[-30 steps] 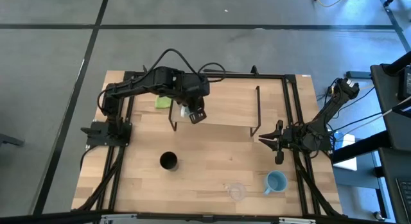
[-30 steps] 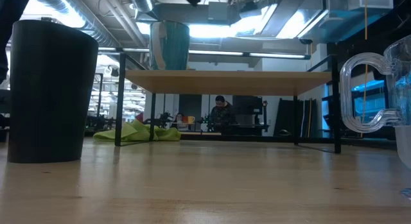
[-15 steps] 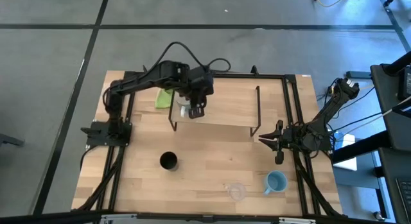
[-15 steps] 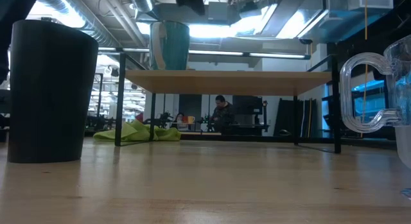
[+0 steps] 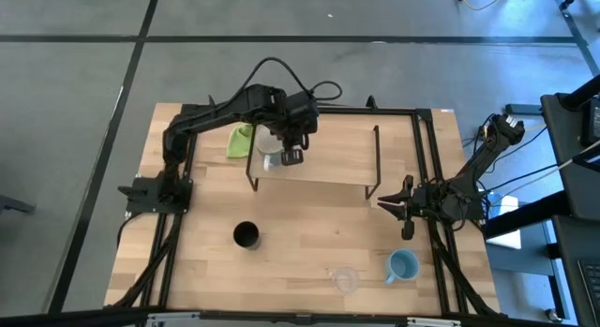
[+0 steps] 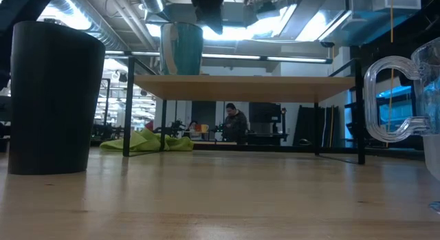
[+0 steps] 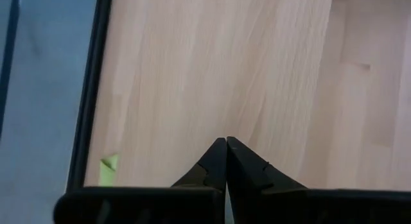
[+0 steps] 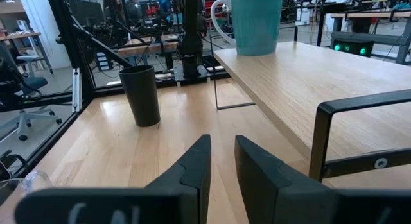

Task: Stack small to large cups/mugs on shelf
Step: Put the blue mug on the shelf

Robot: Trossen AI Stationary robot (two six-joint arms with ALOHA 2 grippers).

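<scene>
A mug with a white handle stands upright on the shelf near its left end; the low view shows this mug on the board. My left gripper hangs shut just right of it, above the shelf and holding nothing. A black cup, a clear cup and a light blue mug stand on the tabletop nearer the front. My right gripper waits at the table's right side, open with nothing between its fingers.
A green cloth lies on the table behind the shelf's left end. Black frame rails run along the table's sides. A person sits in the room beyond the table. Bare wood lies between the black cup and the clear cup.
My left gripper has moved from the mug toward the table's right and far edges, sunk a little over the shelf, rolled about its own line and shut. The mug has stayed standing on the shelf.
</scene>
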